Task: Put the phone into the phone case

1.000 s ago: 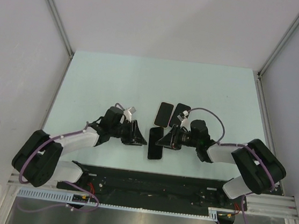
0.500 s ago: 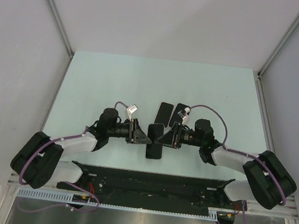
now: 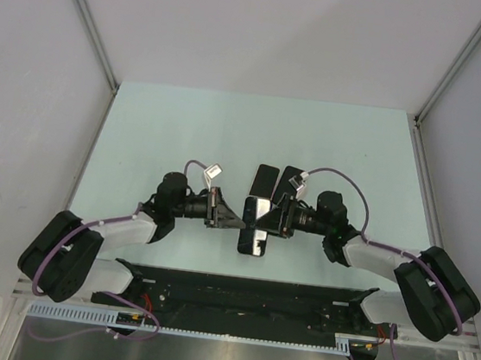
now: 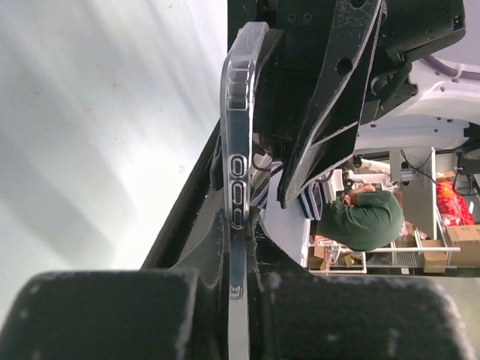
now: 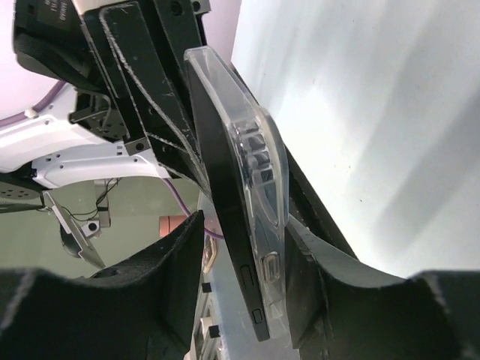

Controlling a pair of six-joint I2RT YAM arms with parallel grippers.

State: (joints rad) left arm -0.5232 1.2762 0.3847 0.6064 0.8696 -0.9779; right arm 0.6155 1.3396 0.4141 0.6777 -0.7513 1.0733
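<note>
Clear plastic meets black glass above the pale green table (image 3: 159, 127). The phone case (image 4: 234, 142) hangs roughly level, raised off the table, and my left gripper (image 4: 238, 232) is clamped hard on one of its long edges, jaws pinched down to the thickness of the wall. Seen from my left wrist, the case shows edge-on, its moulded button covers in a row just past my fingertips. The phone (image 5: 229, 225) lies flat against the case on the side away from the table, a dark slab whose rim stands proud of the clear wall; whether it is fully seated I cannot tell. My right gripper (image 5: 246, 225) reaches in from the opposite side of the case, facing the left one, with its jaws part-way open astride phone and case together. One finger (image 5: 176, 262) stands clear of the phone with a sliver of background between them, while the other sits close against the case. Beyond the case, on the side away from my bases, two dark slabs (image 3: 264, 181) shaped like phones lie flat on the table, side by side and close together.
</note>
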